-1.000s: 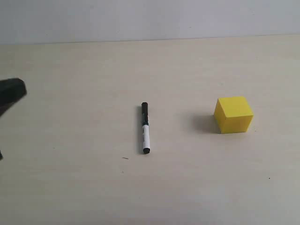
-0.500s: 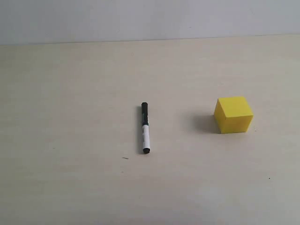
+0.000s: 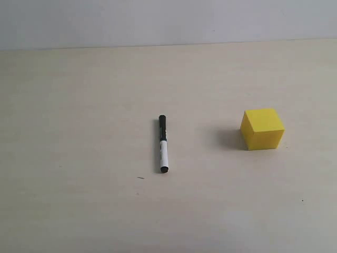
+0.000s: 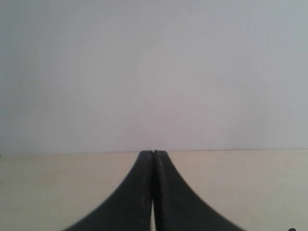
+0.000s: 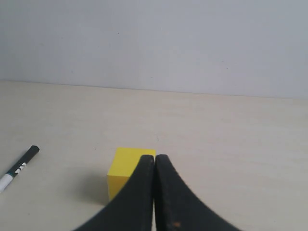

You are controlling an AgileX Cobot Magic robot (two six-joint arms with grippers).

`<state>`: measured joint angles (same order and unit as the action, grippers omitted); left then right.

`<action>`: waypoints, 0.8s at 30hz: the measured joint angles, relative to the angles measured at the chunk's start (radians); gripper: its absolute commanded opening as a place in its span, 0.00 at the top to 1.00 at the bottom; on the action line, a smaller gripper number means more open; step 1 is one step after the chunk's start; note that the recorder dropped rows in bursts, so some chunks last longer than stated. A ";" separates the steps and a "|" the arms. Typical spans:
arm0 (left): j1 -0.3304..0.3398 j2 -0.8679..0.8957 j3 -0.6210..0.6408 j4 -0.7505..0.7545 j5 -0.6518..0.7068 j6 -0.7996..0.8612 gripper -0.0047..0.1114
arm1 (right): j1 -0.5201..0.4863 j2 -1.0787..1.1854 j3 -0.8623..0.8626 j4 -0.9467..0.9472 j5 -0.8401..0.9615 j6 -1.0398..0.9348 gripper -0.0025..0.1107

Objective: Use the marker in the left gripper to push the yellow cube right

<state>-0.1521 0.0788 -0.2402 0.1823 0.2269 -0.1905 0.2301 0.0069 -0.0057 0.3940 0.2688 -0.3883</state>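
Lying well left of the yellow cube (image 3: 262, 129), the marker (image 3: 163, 144) is loose; your left gripper (image 4: 153, 154), right gripper (image 5: 154, 158) pressed together, empty.

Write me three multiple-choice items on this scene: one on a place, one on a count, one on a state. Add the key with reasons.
1. In the exterior view, where does the marker lie relative to the yellow cube?
A. To its left, apart from it
B. On top of it
C. Touching its right face

2. How many blocks stand on the table?
A. Three
B. One
C. Two

3. How is the left gripper?
A. Wide open
B. Shut on the marker
C. Shut, holding nothing

Key:
1 A: bare table shows between the marker and the cube.
2 B: the yellow cube is the only block in view.
3 C: the left wrist view shows the fingers pressed together with nothing between them, while the marker lies on the table.
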 measured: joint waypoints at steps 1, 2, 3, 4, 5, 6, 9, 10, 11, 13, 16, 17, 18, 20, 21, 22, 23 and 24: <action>0.000 -0.007 0.000 0.000 0.011 0.000 0.96 | 0.000 0.000 0.000 0.000 0.000 0.000 0.98; 0.000 -0.019 0.004 0.000 0.016 0.000 0.96 | 0.000 0.000 0.000 0.000 0.000 0.000 0.98; 0.000 -0.028 0.007 0.000 0.019 0.000 0.96 | 0.000 0.000 0.000 0.000 0.000 0.000 0.98; 0.000 -0.038 0.015 0.000 0.019 0.000 0.96 | 0.000 0.000 0.000 0.000 0.000 0.000 0.98; 0.000 -0.051 0.027 0.000 0.019 0.000 0.96 | 0.000 0.000 0.000 0.000 0.000 0.000 0.98; 0.000 -0.063 0.043 0.000 0.019 0.000 0.96 | 0.000 0.000 0.000 0.000 0.000 0.000 0.98; 0.000 -0.074 0.100 0.000 0.012 0.000 0.96 | 0.000 0.000 0.000 0.000 0.000 0.000 0.98; 0.000 -0.074 0.119 0.000 0.010 -0.005 0.96 | 0.000 0.000 0.000 0.000 0.000 0.000 0.98; 0.000 -0.074 0.138 0.000 0.010 -0.013 0.96 | 0.000 0.000 0.000 0.000 0.000 0.000 0.98; 0.000 -0.074 0.171 0.000 0.008 -0.032 0.96 | 0.000 0.000 0.000 0.000 0.000 0.000 0.98; 0.000 -0.074 0.215 0.000 0.008 -0.057 0.96 | 0.000 0.000 0.000 0.000 0.000 0.000 0.98; 0.000 -0.074 0.226 0.000 0.011 -0.059 0.96 | 0.000 0.000 0.000 0.000 0.000 0.000 0.98; 0.000 -0.074 0.233 0.000 0.016 -0.064 0.96 | 0.000 0.000 0.000 0.000 0.000 0.000 0.98; 0.000 -0.074 0.235 0.000 0.055 -0.068 0.96 | 0.000 0.000 0.000 0.000 0.000 0.000 0.98; 0.000 -0.074 0.235 0.000 0.082 -0.070 0.96 | 0.000 0.000 0.000 0.000 0.000 0.000 0.98; 0.000 -0.074 0.237 0.000 0.104 -0.071 0.96 | 0.000 0.000 0.000 0.000 0.000 0.000 0.98; 0.000 -0.074 0.238 0.000 0.116 -0.071 0.96 | 0.000 0.000 0.000 0.000 0.000 0.000 0.98; 0.000 -0.074 0.240 0.000 0.126 -0.071 0.96 | 0.000 0.000 0.000 0.000 0.000 0.000 0.98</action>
<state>-0.1521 0.0052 0.0000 0.1823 0.3524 -0.2610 0.2301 0.0069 -0.0057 0.3940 0.2688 -0.3883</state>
